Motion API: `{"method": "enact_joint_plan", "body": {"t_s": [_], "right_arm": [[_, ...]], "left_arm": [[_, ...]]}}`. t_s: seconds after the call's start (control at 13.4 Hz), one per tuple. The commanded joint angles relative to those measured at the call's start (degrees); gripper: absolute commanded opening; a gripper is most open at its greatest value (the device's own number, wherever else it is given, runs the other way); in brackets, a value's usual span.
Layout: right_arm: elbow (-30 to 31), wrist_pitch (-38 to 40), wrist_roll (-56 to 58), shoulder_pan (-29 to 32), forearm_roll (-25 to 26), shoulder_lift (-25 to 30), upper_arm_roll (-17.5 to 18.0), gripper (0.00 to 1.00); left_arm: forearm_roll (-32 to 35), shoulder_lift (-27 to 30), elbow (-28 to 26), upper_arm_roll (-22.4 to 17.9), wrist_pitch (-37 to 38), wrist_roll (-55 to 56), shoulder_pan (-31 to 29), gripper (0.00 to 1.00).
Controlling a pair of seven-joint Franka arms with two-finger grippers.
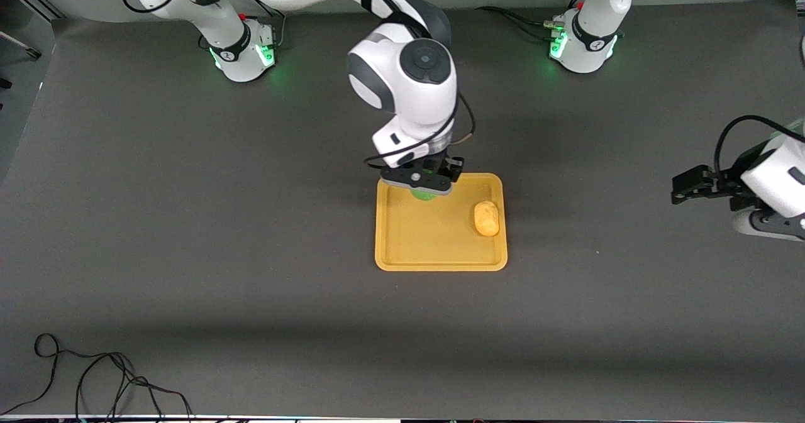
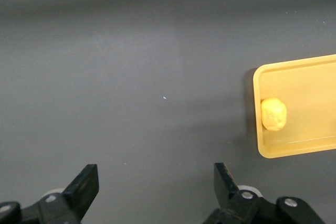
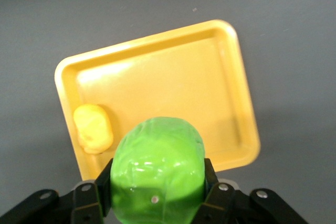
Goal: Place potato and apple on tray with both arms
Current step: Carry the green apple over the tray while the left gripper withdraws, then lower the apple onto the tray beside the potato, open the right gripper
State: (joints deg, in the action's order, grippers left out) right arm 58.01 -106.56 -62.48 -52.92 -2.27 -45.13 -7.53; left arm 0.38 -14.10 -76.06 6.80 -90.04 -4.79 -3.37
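1. The tray, a flat yellow-orange rectangle with a low rim, lies near the middle of the table.
2. The potato, a small yellow-orange lump, lies in the tray against the rim at the left arm's end.
3. The apple, bright green and roundish, is clamped between the jaws of the right gripper. It hangs over the tray's edge nearest the robot bases and does not yet rest on the tray.
4. The left gripper waits over bare table toward the left arm's end, well apart from the tray, its jaws wide and holding nothing.
5. Risk, as a judgement: the apple sits above the rim rather than the tray's middle. Released here, it could strike the rim and roll onto the table. A drop from height could also send it bouncing toward the potato.
6. The table is covered in a plain dark grey mat. A loose black cable lies at the corner nearest the front camera, toward the right arm's end.
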Motion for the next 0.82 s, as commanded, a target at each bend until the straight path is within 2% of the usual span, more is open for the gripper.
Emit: {"method": "enact_joint_plan", "body": {"t_s": [0.0, 0.07, 0.15, 0.3, 0.75], "right_arm": [[-2.3, -3.9, -1.2, 0.8, -0.5, -5.2, 0.3, 0.61], [-0.7, -5.4, -1.1, 0.7, -0.3, -6.4, 0.3, 0.61], [1.5, -8.6, -1.1, 0.7, -0.2, -6.9, 0.3, 0.61], [4.8, -14.1, -1.2, 0.7, -0.3, -8.2, 0.3, 0.61], [5.0, -18.1, -1.2, 0.6, 0.1, -12.2, 0.4, 0.61]], "left_arm": [[0.1, 7.7, -10.2, 0.0, -5.8, -2.1, -1.3, 0.99], [0.0, 10.4, -14.8, 0.0, -9.9, -1.5, -1.3, 0.99], [0.0, 11.7, -16.9, 0.0, -10.6, -1.3, -1.3, 1.00], [-0.5, 11.4, -15.0, -0.4, -6.7, -2.2, -1.3, 1.00], [0.3, 9.8, -13.5, -0.7, -5.5, -1.6, -1.0, 1.00]]}}
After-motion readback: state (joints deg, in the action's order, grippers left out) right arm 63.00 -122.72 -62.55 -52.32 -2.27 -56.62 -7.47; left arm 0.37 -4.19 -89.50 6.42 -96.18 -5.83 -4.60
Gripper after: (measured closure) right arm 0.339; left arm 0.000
